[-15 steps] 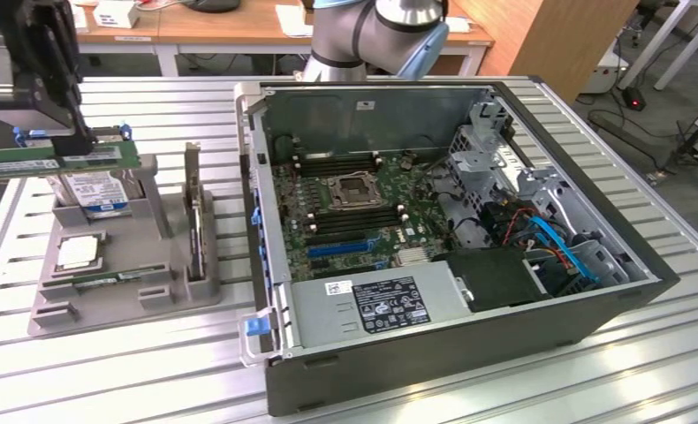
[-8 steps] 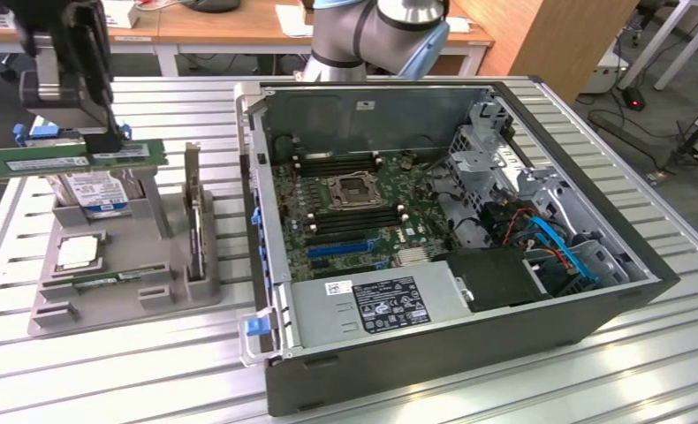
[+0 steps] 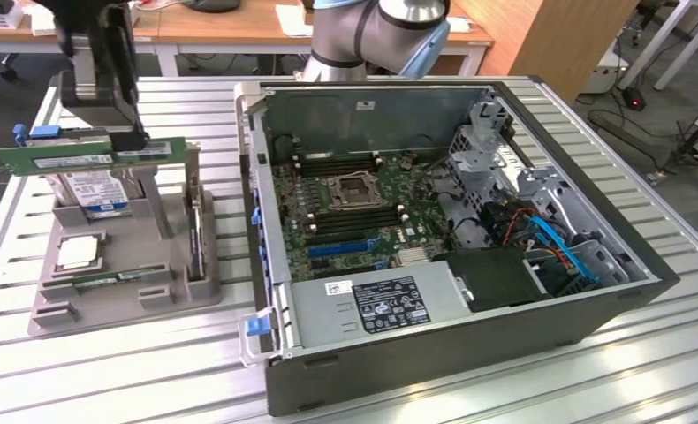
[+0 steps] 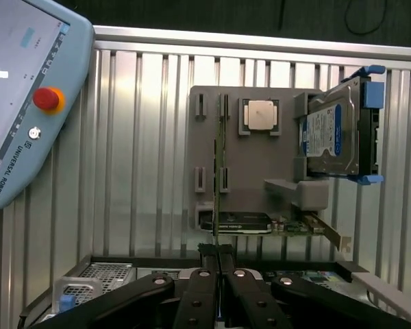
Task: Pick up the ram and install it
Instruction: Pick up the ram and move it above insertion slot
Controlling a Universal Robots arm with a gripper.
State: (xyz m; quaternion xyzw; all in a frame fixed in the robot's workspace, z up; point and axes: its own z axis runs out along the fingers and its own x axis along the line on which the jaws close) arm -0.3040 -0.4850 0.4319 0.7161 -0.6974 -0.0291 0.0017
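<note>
The ram (image 3: pixel 66 159) is a long green stick with black chips and a white label. It hangs level in the air above the grey parts holder (image 3: pixel 113 305) at the exterior view's left. My gripper (image 3: pixel 127 140) is shut on its upper edge, towards one end. In the wrist view the ram (image 4: pixel 217 178) shows edge-on as a thin strip running out from between my gripper's (image 4: pixel 218 257) closed fingers, over the holder (image 4: pixel 260 161). The open computer case (image 3: pixel 443 221) lies to the exterior view's right, its motherboard memory slots (image 3: pixel 339 161) facing up.
The holder also carries a blue-labelled hard drive (image 3: pixel 90 190), a square silver processor chip (image 3: pixel 78 252) and a dark upright expansion card (image 3: pixel 193 238). A teach pendant (image 4: pixel 27 103) lies on the slatted metal table (image 3: pixel 113 380). The case wall (image 3: pixel 253 221) stands between holder and motherboard.
</note>
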